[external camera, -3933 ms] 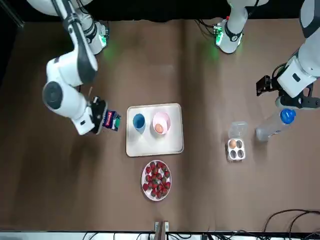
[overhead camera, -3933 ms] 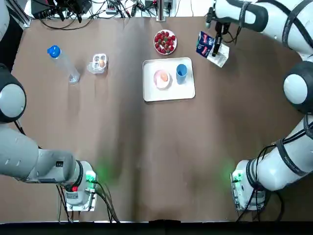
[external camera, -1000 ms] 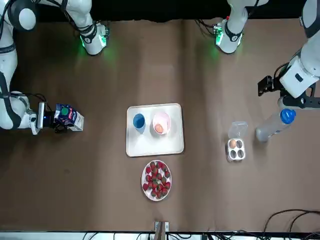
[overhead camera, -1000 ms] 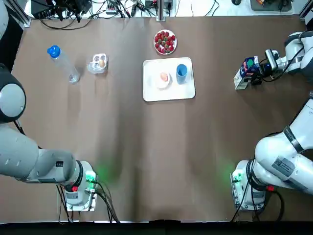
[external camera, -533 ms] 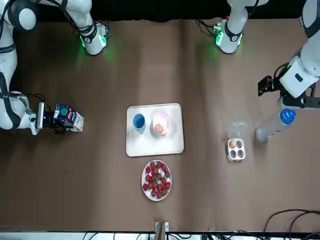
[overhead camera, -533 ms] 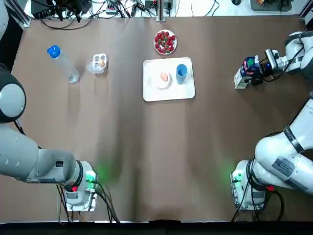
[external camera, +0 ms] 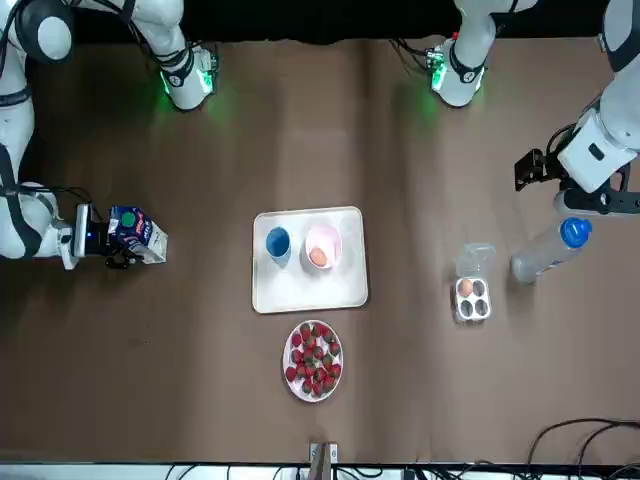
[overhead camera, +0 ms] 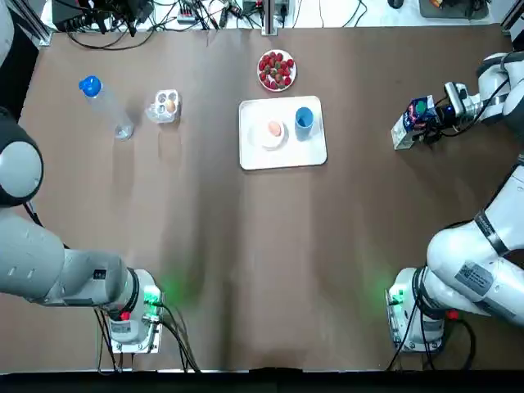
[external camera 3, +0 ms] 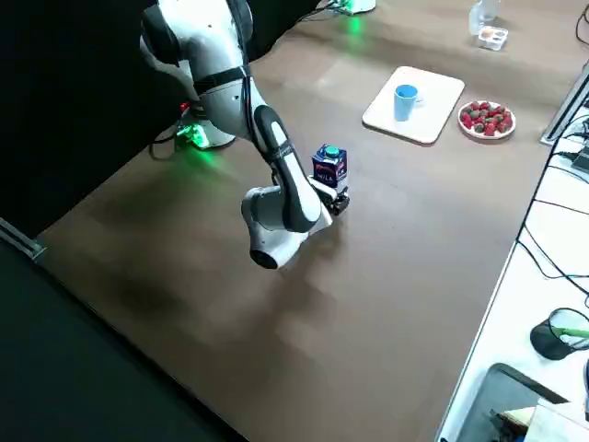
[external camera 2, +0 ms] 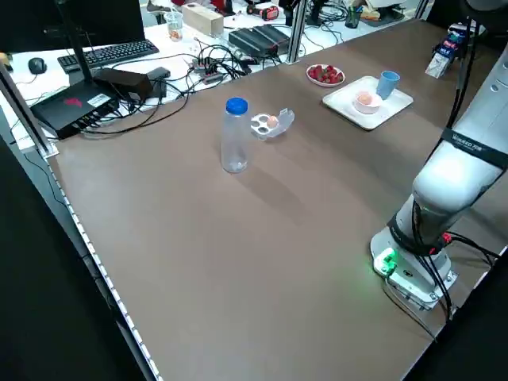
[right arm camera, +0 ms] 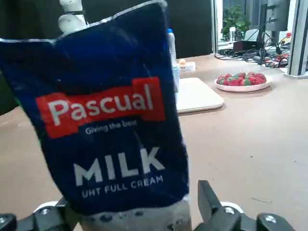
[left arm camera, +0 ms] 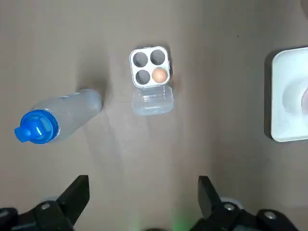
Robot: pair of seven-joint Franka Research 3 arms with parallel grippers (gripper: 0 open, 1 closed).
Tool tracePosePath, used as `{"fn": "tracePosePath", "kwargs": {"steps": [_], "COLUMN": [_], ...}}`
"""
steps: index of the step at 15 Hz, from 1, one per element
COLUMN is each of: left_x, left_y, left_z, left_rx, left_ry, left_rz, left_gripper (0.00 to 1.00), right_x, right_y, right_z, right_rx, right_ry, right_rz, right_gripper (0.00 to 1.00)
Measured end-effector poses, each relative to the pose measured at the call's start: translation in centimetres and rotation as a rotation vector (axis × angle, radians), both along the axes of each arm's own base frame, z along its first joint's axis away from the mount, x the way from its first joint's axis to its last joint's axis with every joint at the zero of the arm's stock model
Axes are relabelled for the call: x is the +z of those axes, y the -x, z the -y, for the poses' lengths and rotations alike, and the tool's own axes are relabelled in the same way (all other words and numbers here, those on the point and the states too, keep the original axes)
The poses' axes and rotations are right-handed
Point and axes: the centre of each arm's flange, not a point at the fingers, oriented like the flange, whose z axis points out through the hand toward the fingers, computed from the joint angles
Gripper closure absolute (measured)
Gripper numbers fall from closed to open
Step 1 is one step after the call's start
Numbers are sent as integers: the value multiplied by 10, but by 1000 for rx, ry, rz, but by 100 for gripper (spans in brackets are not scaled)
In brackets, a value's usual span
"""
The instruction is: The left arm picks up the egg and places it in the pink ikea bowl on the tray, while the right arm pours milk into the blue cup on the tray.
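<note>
Evidently the coming move turns on one relation: the milk carton (overhead camera: 412, 119) is stood between the spread jaws of the right gripper (overhead camera: 432, 116), on the side of them that faces the tray (overhead camera: 286, 157). A withdrawal straight back, away from the tray, is therefore judged to be called for, so that the carton is not brushed. No pinch is seen; in the right wrist view a gap is shown between the carton's side and one jaw. The carton's long axis is upright, and its base is set on the worktop (overhead camera: 270, 262) at the robot's right, well apart from the tray. It is a dark blue carton, printed with a red label and white lettering and topped by a green cap. Its sides are slightly crumpled, and it is judged to be light and easily tipped.

The egg (overhead camera: 274, 128) is found in the bowl (overhead camera: 264, 137) on the tray, just beside the cup (overhead camera: 304, 119), a pale brown oval against pale pink; that half of the task is judged done. What the cup holds cannot be told. The left gripper (left arm camera: 143, 185) is held above the bottle (left arm camera: 57, 118) and the egg box (left arm camera: 150, 67) at the robot's left, jaws spread and empty, so the right arm is by far the nearer to the carton
</note>
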Motion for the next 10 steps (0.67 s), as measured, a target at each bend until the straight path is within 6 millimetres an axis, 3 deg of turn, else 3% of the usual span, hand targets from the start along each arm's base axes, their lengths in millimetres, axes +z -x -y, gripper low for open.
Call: {"fn": "tracePosePath", "kwargs": {"steps": [10], "left_x": [0], "left_y": [0], "left_z": [0], "left_rx": [0], "left_ry": [0], "left_rz": [0], "left_gripper": [0], "right_x": [3], "right_y": [2], "right_z": [14], "right_rx": [-24], "right_ry": [6], "right_rz": [8], "right_gripper": [0]}}
